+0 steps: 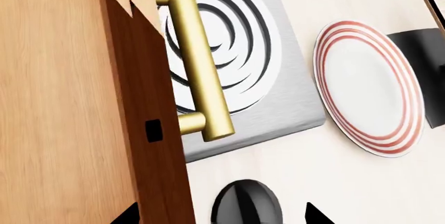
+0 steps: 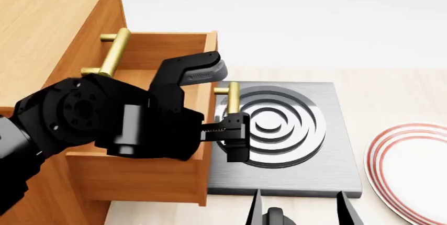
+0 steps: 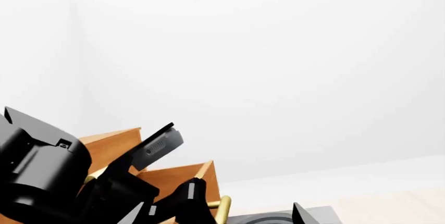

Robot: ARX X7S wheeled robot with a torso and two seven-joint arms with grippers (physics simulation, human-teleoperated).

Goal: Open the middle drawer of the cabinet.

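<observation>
Here, the left gripper point(image 2: 227, 117) stands released astride the middle drawer point(image 2: 150, 175)'s brass handle point(image 2: 233, 99), whose long axis runs near-to-far; the right gripper's state cannot be told.

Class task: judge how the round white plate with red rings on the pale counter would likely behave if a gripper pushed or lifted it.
The white round plate with red rings looks glazed, so it would probably slide easily on the pale counter. It looks rigid and ceramic-like, so likely breakable if dropped. Its thin, low rim may be hard to grip.
</observation>
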